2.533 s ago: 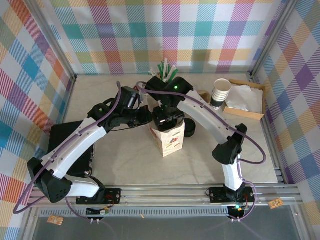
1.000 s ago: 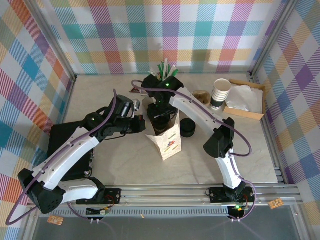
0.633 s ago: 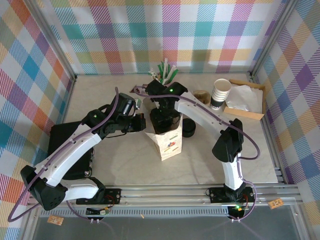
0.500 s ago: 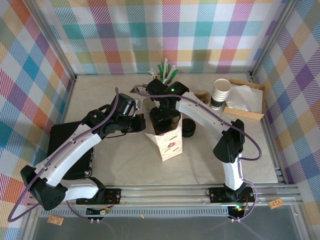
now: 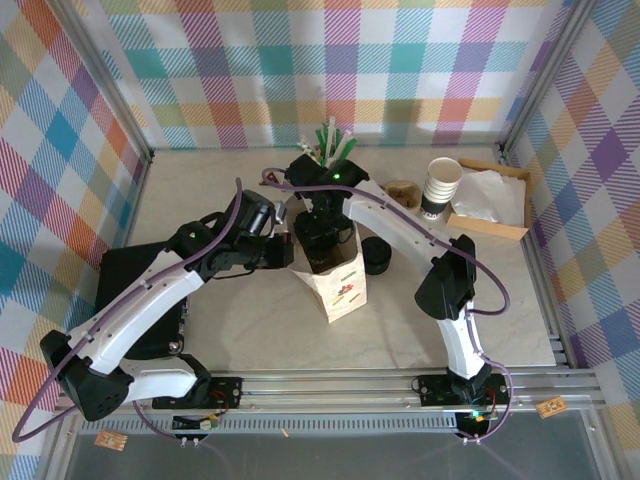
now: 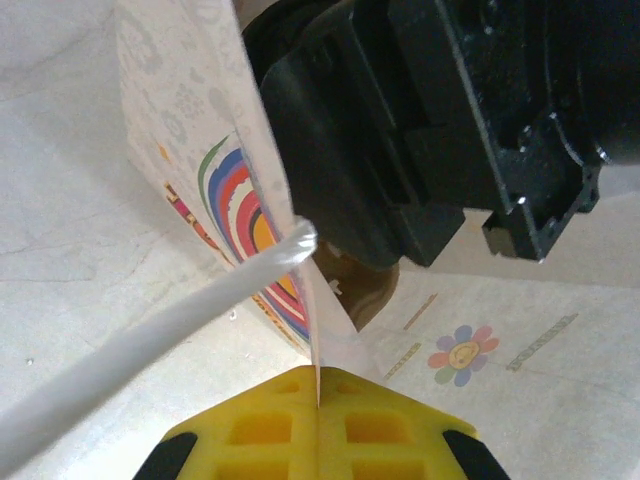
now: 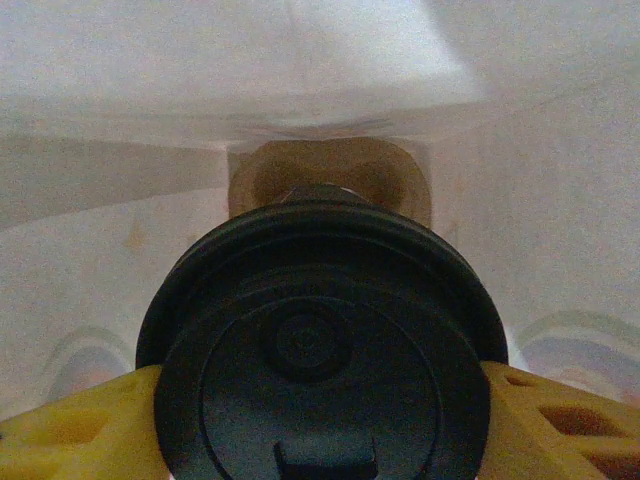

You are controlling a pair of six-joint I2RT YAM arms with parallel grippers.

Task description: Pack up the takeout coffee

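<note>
Left gripper (image 6: 318, 395) is clamped tight on the top rim of the paper bag (image 5: 341, 290), its yellow fingers (image 6: 250, 440) pressed together with the thin bag wall caught between them. A straight white rod (image 6: 150, 340), like a wrapped straw, reaches from in front of that rim toward the lower left of the left wrist view. The bag stands upright in the middle of the table (image 5: 250, 340), mouth open, a rainbow and a flower printed on its sides. From above, the right gripper (image 5: 325, 240) reaches down into that mouth, jaws parted about a cup's width and gripping the takeout coffee (image 7: 320, 350) from both sides at its black lid. The cup hangs inside the bag over the brown bottom; whether it touches that bottom I cannot tell. Just right of the bag sits a squat black lid stack (image 5: 376, 256). Farther right are a stack of white cups (image 5: 441, 185) and a cardboard box (image 5: 490, 228) holding white paper.
</note>
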